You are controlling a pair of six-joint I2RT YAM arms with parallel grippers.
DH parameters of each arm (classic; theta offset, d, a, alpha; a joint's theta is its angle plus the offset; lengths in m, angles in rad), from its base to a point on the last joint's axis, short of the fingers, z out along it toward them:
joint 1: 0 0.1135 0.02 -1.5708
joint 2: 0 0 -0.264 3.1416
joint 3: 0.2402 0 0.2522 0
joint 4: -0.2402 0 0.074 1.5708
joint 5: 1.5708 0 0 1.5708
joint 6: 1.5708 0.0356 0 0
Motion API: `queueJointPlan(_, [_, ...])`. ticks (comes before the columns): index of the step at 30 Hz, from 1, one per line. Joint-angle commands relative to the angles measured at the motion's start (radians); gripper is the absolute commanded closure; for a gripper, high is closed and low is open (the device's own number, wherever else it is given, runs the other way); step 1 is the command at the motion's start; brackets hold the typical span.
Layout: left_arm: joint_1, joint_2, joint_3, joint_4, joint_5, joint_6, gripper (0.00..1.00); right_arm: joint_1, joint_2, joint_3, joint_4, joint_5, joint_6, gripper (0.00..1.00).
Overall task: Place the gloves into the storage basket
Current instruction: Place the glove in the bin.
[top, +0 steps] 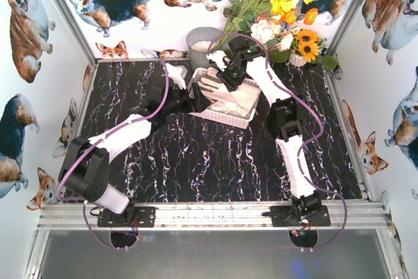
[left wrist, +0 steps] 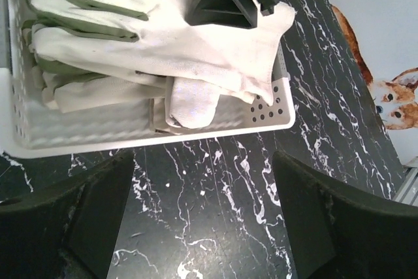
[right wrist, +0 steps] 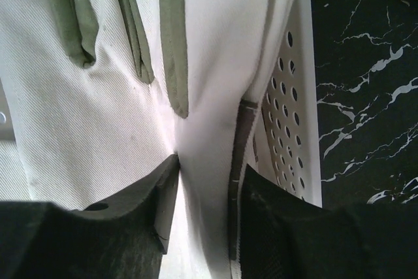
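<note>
Cream-white gloves (left wrist: 130,37) with grey-green patches lie piled in the white storage basket (left wrist: 196,136) at the back middle of the table. My right gripper (right wrist: 208,187) hangs over the basket (top: 225,117). Its jaws are parted, with a raised fold of the top glove (right wrist: 98,109) standing loosely between them by the basket's perforated wall (right wrist: 294,96). In the top view the right gripper (top: 225,73) covers part of the gloves (top: 212,86). My left gripper (left wrist: 204,213) is open over the left end of the basket, nothing between its fingers.
A grey metal bucket (top: 204,44) stands behind the basket. A bunch of artificial flowers (top: 274,4) fills the back right corner. Walls with dog pictures close the table on three sides. A metal rail (top: 209,213) runs along the near edge.
</note>
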Motion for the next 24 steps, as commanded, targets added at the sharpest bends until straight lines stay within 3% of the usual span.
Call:
queueJointPlan(1, [-0.009, 0.039, 0.053, 0.064, -0.008, -0.014, 0.2, -0.002, -0.057, -0.009, 0.104, 0.002, 0.019, 0.69])
queueJointPlan(4, [-0.007, 0.065, 0.081, 0.03, -0.061, 0.021, 0.21, -0.002, -0.059, -0.03, 0.132, 0.01, 0.022, 0.84])
queueJointPlan(16, [0.046, 0.118, 0.147, -0.081, -0.27, 0.159, 0.34, -0.002, -0.082, -0.056, 0.094, -0.153, -0.093, 0.88])
queueJointPlan(24, [0.105, 0.238, 0.182, -0.08, -0.201, 0.205, 0.46, -0.002, -0.091, -0.055, 0.03, -0.224, -0.146, 0.89])
